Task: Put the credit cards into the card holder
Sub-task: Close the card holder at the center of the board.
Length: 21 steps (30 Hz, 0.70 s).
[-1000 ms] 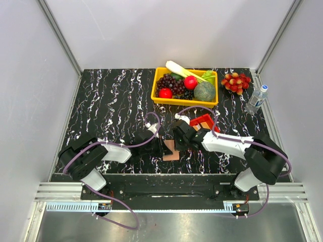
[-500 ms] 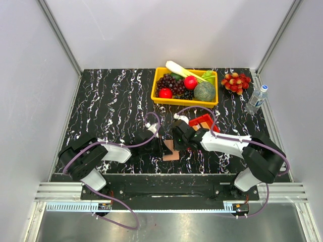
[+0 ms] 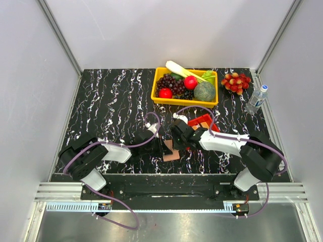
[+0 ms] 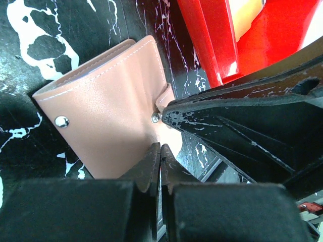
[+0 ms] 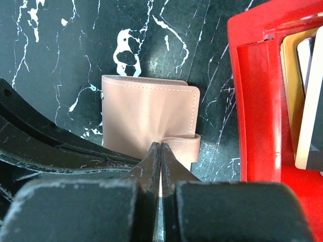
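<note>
The salmon-pink card holder (image 3: 172, 151) lies closed and flat on the black marble table between my two grippers. It also shows in the left wrist view (image 4: 111, 121) and the right wrist view (image 5: 146, 116). My left gripper (image 3: 162, 149) is shut, its tips (image 4: 160, 147) resting at the card holder's near edge. My right gripper (image 3: 177, 143) is shut, its tips (image 5: 160, 146) on the card holder just beside its snap strap (image 5: 181, 146). The credit cards (image 5: 303, 96), tan, gold and dark, lie in a red tray (image 5: 257, 101) to the right of the card holder.
The red tray (image 3: 206, 122) sits just beyond my right gripper. A yellow bin (image 3: 184, 101) of fruit and vegetables stands at the back. A grape bunch (image 3: 235, 81) and a water bottle (image 3: 257, 99) are at the back right.
My right gripper has slid a little to the left, onto the card holder. The left arm and the card holder have stayed put.
</note>
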{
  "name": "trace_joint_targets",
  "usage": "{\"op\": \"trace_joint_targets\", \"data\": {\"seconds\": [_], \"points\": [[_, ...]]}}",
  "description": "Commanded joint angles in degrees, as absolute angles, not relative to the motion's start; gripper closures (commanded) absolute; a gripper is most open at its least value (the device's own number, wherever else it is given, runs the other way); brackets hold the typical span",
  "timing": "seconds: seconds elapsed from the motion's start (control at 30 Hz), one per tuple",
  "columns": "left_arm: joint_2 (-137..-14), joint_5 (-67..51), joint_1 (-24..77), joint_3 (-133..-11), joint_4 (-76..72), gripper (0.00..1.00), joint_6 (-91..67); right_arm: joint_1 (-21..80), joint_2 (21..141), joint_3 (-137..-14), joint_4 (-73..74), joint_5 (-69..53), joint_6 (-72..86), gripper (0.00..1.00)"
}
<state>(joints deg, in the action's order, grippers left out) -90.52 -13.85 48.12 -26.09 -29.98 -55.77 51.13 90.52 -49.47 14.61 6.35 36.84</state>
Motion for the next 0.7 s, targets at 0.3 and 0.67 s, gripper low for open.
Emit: {"op": "trace_joint_targets", "data": {"seconds": [0.3, 0.67], "points": [[-91.41, -13.1, 48.34, -25.66, -31.82, 1.0, -55.46, 51.86, 94.48, -52.12, 15.46, 6.24, 35.95, 1.0], [-84.47, -8.97, 48.34, -23.38, -30.59, 0.87, -55.11, 51.94, 95.1, -50.98, 16.43, 8.09, 35.95, 1.0]]}}
